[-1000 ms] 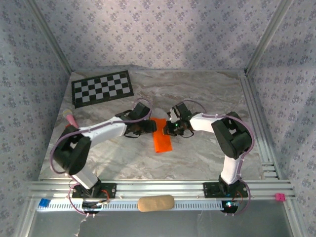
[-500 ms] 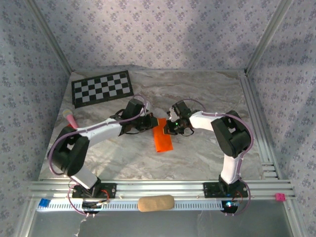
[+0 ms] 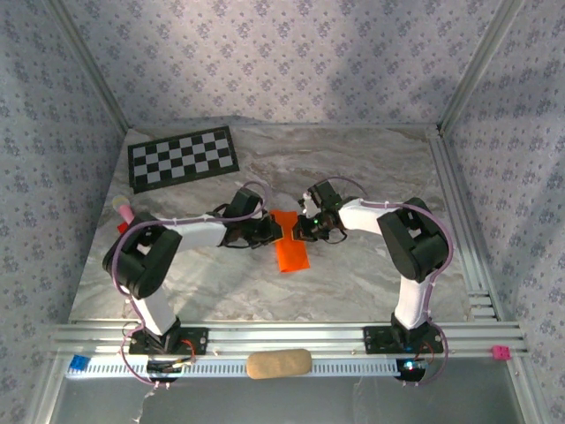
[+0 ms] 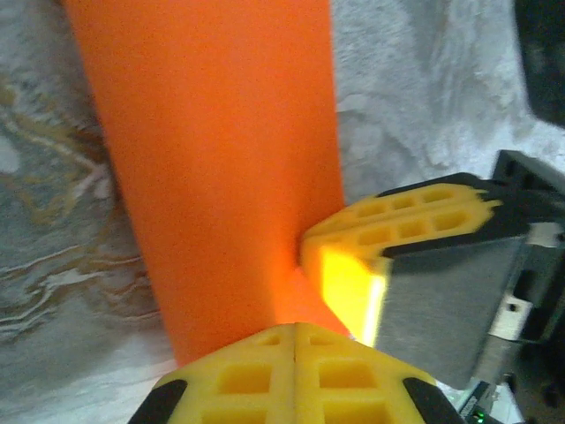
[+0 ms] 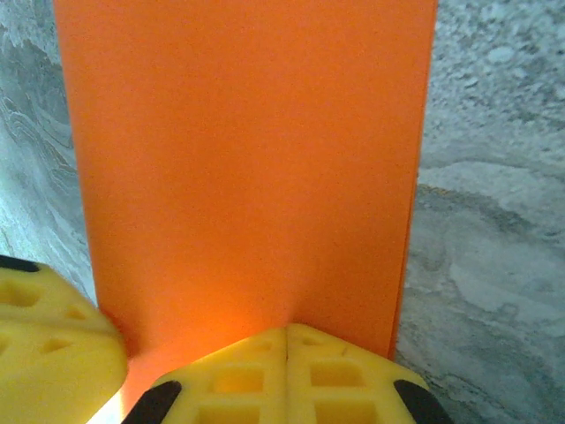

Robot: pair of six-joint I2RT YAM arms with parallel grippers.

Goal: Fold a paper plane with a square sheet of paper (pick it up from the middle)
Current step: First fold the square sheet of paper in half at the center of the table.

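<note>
Orange paper (image 3: 290, 250), thin and limp, crumples easily, so take it lightly mid-sheet; your left gripper (image 4: 294, 331) and right gripper (image 5: 287, 331) sit a little apart at its two long edges.

walls (image 3: 291, 53): grey floral wallpaper | table (image 3: 353, 283): grey marble | rails (image 3: 291, 337): aluminium

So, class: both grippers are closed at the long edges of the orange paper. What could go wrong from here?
1. The left gripper and right gripper sit shut side by side at the long edges of the square sheet of paper; pulling apart could tear it.
2. Their fingers are very close, so they may collide.
3. The paper's ends lie unheld on the table and could swing, skewing a crease.
</note>
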